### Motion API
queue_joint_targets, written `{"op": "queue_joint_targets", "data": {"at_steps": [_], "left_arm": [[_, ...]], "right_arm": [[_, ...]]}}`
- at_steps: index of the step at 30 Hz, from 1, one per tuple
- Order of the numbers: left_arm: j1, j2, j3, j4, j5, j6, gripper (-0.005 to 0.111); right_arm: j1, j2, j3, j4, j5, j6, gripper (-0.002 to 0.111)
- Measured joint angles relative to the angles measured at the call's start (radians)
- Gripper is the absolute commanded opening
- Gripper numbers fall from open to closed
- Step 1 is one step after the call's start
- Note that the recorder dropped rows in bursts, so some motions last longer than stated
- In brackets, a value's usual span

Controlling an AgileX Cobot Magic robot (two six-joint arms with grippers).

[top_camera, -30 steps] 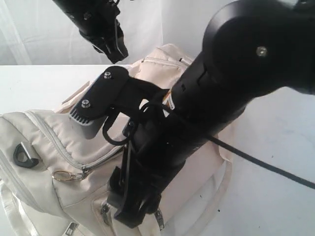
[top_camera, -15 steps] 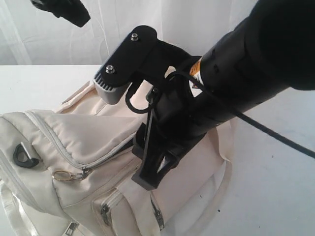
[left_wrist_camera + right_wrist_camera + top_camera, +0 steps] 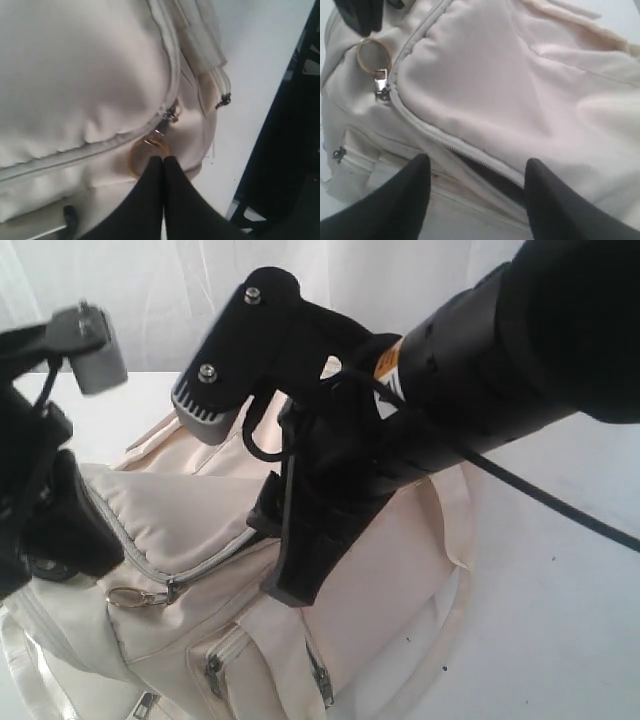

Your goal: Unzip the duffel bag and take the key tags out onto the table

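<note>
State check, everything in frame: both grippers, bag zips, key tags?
left gripper: shut, tips at the ring pull; grip on it unclear.
right gripper: open, hovering over the main zipper.
duffel bag: lying on the table.
main zipper: closed by the slider; dark gap farther along.
side pocket zipper: closed.
key tags: not in view.
</note>
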Motion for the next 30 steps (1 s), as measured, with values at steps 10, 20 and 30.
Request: {"op": "queue_joint_targets", "data": {"at_steps": [10, 20, 30], "left_arm": [[0.0, -0.008, 0.107, -0.009, -0.059, 0.029, 0.0], [0.0, -0.009, 0.108, 0.014, -0.102, 0.03, 0.021], [0.0, -0.009, 0.146, 0.02, -0.11, 0.14, 0.056]], "right_arm": [[0.0, 0.061, 0.0, 0.0, -0.076, -0.24, 0.053], [0.0, 0.085, 0.0, 0.0, -0.112, -0.361, 0.062], [0.0, 0.087, 0.0, -0.012, -0.083, -0.446, 0.062]]}}
